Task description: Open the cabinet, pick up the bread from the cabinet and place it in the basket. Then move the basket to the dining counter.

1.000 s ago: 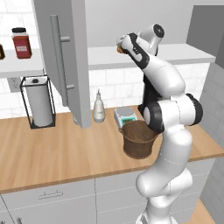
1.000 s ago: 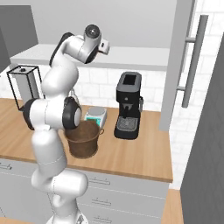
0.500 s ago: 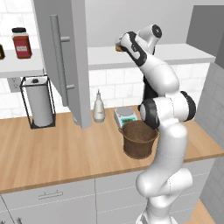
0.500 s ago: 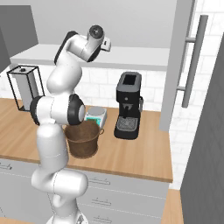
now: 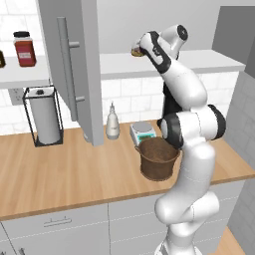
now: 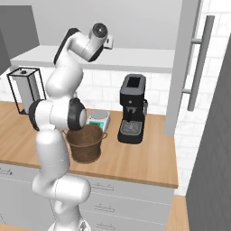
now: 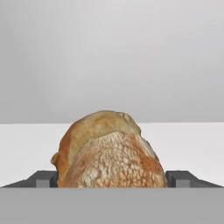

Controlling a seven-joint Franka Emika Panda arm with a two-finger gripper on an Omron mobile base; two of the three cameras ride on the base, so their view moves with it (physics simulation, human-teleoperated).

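At the far left of the left base view a jar with a red label (image 5: 25, 48) stood on the cabinet shelf (image 5: 30, 77), and below it a paper-towel holder (image 5: 44, 115) stood on the wooden counter (image 5: 60, 174) against the tiled wall. The cabinet door (image 5: 74, 64) hung wide open, its edge jutting out over the counter, so the opening step looked finished. A small bottle (image 5: 112, 124) and a kitchen scale (image 5: 143, 132) stood behind the basket (image 5: 157, 157), which sat near the counter's front edge, beside the arm's elbow, with nothing visible inside.

The gripper (image 5: 137, 50) was up at shelf height, and the bread (image 7: 111, 151) sat between its fingertips (image 7: 43, 178), which pressed on each flank of the loaf. The loaf seemed to be in the air above the shelf.

Left to do, by my judgement: carrying the bread down into the basket, then moving the basket to the dining counter. The coffee machine (image 6: 131, 108) stood to the right of the basket, well apart, leaving open room above the rim.
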